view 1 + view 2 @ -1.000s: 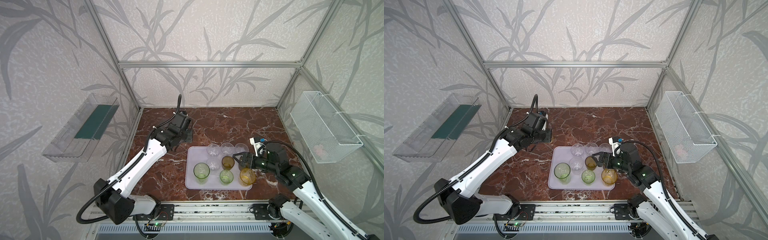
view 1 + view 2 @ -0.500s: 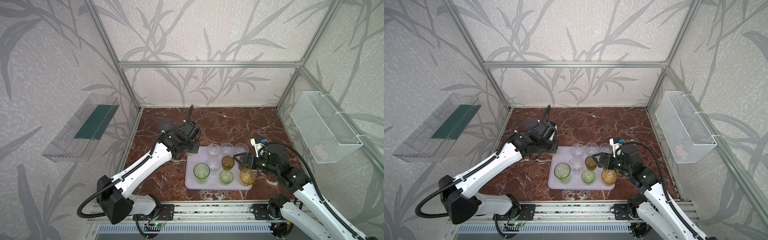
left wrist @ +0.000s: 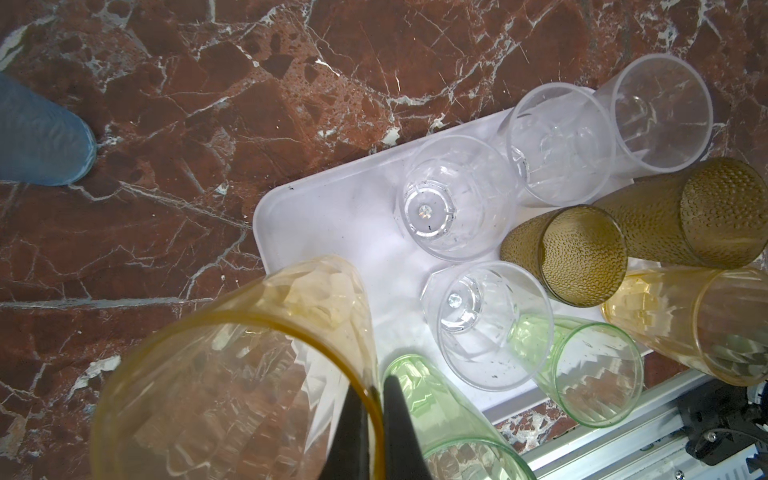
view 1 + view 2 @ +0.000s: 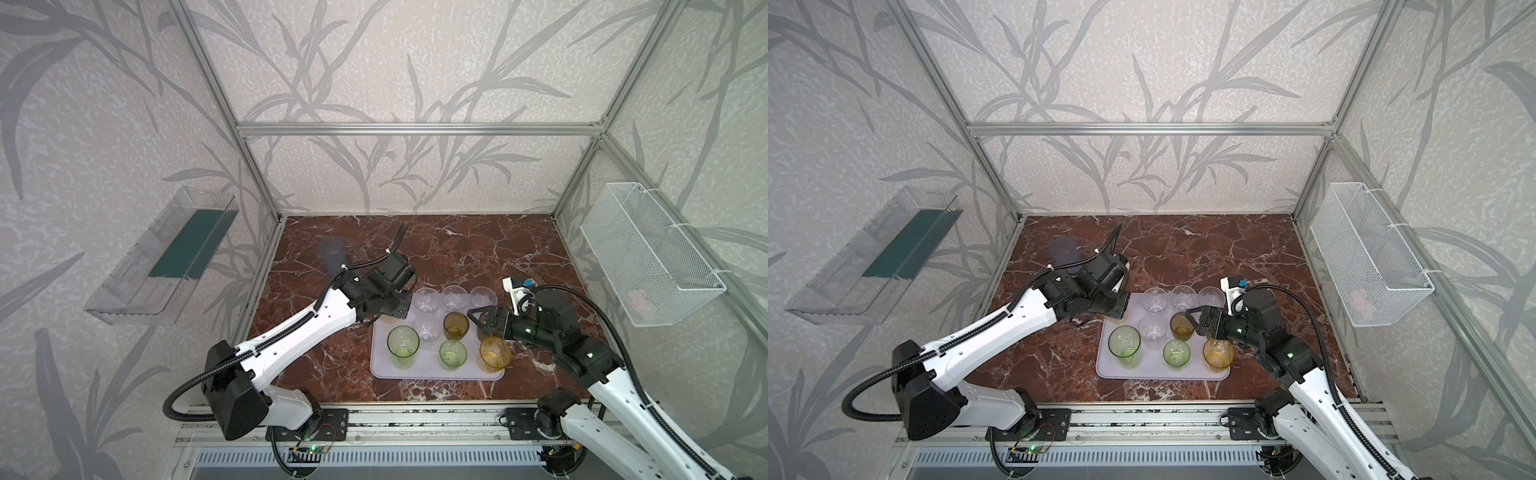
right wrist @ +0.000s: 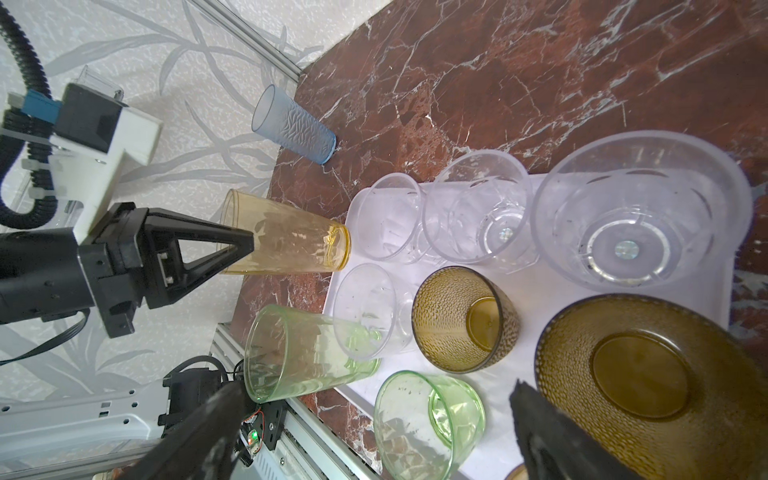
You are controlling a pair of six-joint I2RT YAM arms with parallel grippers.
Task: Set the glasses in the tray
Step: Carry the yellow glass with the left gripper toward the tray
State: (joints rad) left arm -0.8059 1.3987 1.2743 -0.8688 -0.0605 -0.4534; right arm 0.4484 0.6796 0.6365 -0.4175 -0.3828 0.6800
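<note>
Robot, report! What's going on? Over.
Left gripper shut on amber glass, at tray corner. Right gripper open, empty. Blue glass off tray. Corner bare.

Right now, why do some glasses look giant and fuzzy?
Left wrist view: the held amber glass is near the lens, so huge and soft; right wrist view: the right gripper is blurred, the nearest olive glass bulges; both top views are sharp.

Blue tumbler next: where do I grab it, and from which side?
Probably its rim, from above: one finger inside, one outside. The blue tumbler stands upright, mouth open, alone on the table far left of the tray, with no glass crowding it.
</note>
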